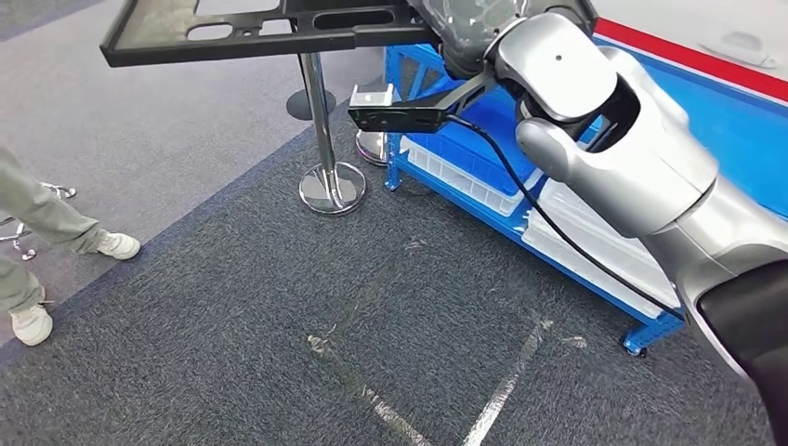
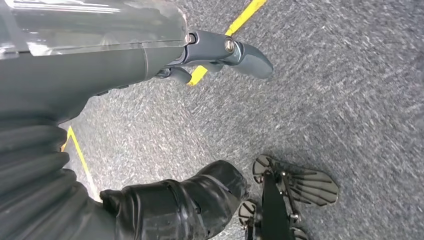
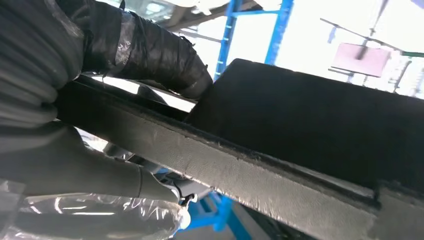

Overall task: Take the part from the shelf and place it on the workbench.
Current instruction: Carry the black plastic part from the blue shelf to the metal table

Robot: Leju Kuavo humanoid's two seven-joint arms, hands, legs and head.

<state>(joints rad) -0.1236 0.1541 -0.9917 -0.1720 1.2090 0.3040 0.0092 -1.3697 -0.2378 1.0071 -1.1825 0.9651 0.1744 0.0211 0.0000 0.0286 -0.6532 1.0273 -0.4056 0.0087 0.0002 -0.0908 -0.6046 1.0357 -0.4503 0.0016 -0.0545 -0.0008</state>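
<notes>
Black, flat and pierced with long slots, the part (image 1: 251,28) spans the top of the head view, held up above the floor at the end of the silver right arm (image 1: 632,158), which reaches in from the lower right. The right hand (image 1: 469,32) sits at the part's right end, wrapped in clear film; its fingers are mostly hidden there. Behind the arm stands a blue shelf (image 1: 483,200) carrying blue and white bins (image 1: 465,163), on dark grey carpet (image 1: 279,307) marked with pale tape lines. A chrome post on a round base (image 1: 330,181) stands just beside the shelf's corner. At the left edge a person's legs and white shoes (image 1: 116,244) stand well apart from the robot. Left wrist view: the left hand (image 2: 220,52) hangs over grey carpet with yellow tape lines (image 2: 245,17); it holds nothing, grey fingers and the darker taped thumb extended and apart. Right wrist view: the right hand (image 3: 140,55) grips the part (image 3: 310,130), the dark taped thumb lying over one face of the panel's thick grey edge and the grey fingers (image 3: 90,165) pressing on the opposite side, so the edge is clamped between them. Blue shelf uprights (image 3: 227,35) show behind the part against a bright background.
</notes>
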